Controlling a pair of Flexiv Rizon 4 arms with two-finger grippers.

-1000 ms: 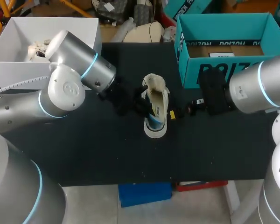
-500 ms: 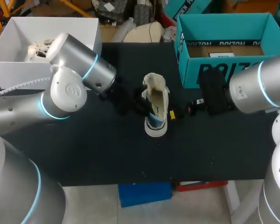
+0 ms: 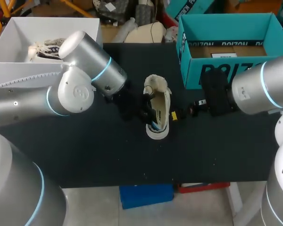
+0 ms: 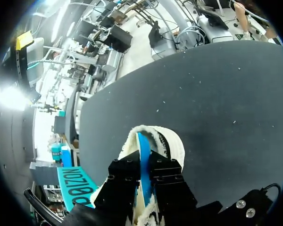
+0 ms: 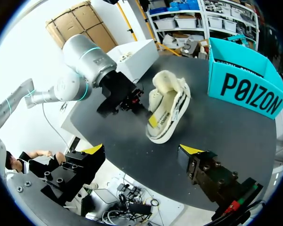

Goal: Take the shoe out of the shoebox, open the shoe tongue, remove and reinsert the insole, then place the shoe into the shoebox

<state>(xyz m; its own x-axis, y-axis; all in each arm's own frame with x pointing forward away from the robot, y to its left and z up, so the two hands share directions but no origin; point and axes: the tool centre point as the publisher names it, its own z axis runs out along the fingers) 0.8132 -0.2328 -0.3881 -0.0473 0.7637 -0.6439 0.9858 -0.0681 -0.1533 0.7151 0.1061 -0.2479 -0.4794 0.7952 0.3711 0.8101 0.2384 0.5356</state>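
Left gripper (image 4: 144, 165) is clamping the blue insole (image 4: 141, 143) inside the shoe (image 3: 158, 110), which is sitting mid-table, left of the teal shoebox (image 3: 226, 21). Insole is likely thin, floppy and light: take its edge, pull slowly. Left arm (image 3: 75, 89) is angling in from the left. Right gripper (image 5: 141, 150) is hovering right of the shoe, its 2 fingers apart.

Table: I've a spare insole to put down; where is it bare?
Bare: the near strip of table before the shoe, and the far strip between white box and shoebox. Crowded: the middle, left gripper on the insole, right gripper alongside.
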